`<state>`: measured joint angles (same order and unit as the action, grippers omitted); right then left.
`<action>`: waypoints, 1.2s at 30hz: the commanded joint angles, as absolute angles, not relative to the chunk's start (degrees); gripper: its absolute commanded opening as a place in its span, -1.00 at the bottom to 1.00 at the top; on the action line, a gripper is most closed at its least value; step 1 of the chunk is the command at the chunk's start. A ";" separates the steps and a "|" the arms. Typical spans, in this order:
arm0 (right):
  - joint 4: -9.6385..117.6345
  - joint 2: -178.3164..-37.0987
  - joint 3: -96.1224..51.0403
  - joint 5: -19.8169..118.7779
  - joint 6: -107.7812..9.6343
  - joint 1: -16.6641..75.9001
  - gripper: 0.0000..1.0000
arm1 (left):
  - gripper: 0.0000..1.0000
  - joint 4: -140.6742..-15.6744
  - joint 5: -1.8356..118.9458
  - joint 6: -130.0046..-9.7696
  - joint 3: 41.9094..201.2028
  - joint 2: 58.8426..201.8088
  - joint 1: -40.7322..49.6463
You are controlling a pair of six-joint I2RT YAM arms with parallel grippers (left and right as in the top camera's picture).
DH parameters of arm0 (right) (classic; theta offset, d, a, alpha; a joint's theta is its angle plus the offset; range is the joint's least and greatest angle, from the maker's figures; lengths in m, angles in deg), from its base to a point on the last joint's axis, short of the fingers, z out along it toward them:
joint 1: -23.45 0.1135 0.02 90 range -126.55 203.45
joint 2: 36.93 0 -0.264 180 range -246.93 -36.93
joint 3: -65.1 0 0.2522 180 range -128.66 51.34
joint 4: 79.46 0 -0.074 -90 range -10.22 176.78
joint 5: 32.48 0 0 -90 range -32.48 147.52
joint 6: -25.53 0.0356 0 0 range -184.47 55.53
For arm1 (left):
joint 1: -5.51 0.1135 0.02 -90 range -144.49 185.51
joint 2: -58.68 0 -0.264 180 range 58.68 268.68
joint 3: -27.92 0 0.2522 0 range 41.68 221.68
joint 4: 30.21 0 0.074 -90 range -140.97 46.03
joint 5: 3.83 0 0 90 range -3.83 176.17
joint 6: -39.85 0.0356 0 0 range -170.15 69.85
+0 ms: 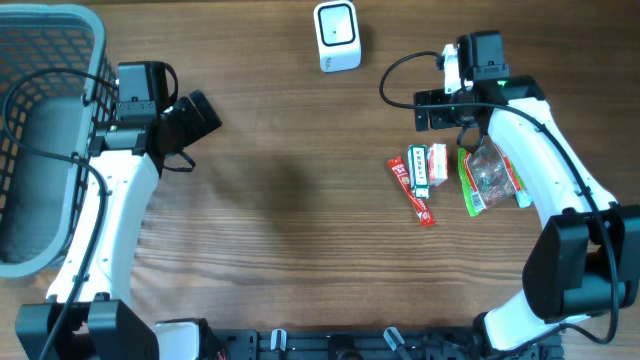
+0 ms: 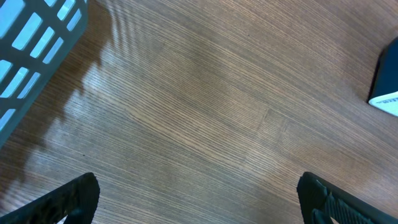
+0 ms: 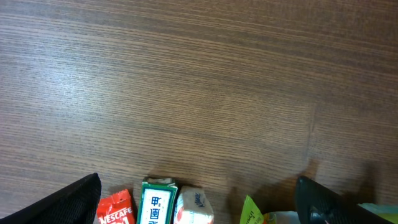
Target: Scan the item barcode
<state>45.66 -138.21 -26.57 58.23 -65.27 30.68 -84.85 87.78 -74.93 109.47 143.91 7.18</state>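
The white barcode scanner (image 1: 337, 35) stands at the table's far middle; its dark edge (image 2: 387, 78) shows in the left wrist view. Four items lie at the right: a red Nescafe stick (image 1: 413, 192) (image 3: 115, 208), a green-and-white box (image 1: 419, 168) (image 3: 155, 203), a white tissue pack (image 1: 438, 163) (image 3: 194, 210) and a green snack bag (image 1: 488, 178) (image 3: 251, 214). My right gripper (image 1: 432, 110) (image 3: 196, 179) hovers open just beyond them, holding nothing. My left gripper (image 1: 200, 113) (image 2: 198, 186) is open over bare wood, left of the scanner.
A grey plastic basket (image 1: 45, 60) (image 2: 31, 43) sits at the far left, close beside the left arm. The right arm's white link (image 1: 530, 130) overhangs the snack bag's right side. Bare wood lies between the two arms.
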 commanded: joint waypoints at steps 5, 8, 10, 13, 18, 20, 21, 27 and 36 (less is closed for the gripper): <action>45.81 -138.30 -27.51 59.41 -65.93 30.57 0.99 | 1.00 -84.76 88.15 -75.03 110.17 143.54 7.40; 45.81 -138.30 -27.49 59.41 -65.95 30.57 0.99 | 1.00 -84.76 88.15 -75.03 110.17 143.54 7.40; 45.86 -138.30 -27.49 59.35 -65.93 30.55 1.00 | 1.00 -84.76 88.15 -75.03 110.17 143.54 7.40; 45.77 -135.15 -27.32 59.22 -65.97 30.63 0.99 | 1.00 -84.76 88.15 -75.03 110.17 143.54 7.40; 45.79 -111.13 -27.29 59.22 -65.95 30.68 0.99 | 1.00 -84.76 88.15 -75.03 110.17 143.54 7.40; 45.79 -99.70 -27.29 59.22 -65.95 30.68 1.00 | 1.00 -84.76 88.15 -75.03 110.17 143.54 7.40; 45.79 -91.94 -27.29 59.22 -65.95 30.68 0.99 | 1.00 -84.76 88.15 -75.03 110.17 143.54 7.40; 37.35 -69.71 -25.42 57.86 -65.82 30.72 0.99 | 1.00 -84.76 88.15 -75.03 110.17 143.54 7.40; 82.95 -39.81 25.12 57.49 -62.03 30.55 0.99 | 1.00 -84.76 88.15 -75.03 110.17 143.54 7.40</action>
<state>68.30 -42.69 14.82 57.97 -64.74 30.68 -84.87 87.78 -74.93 109.47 143.91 7.18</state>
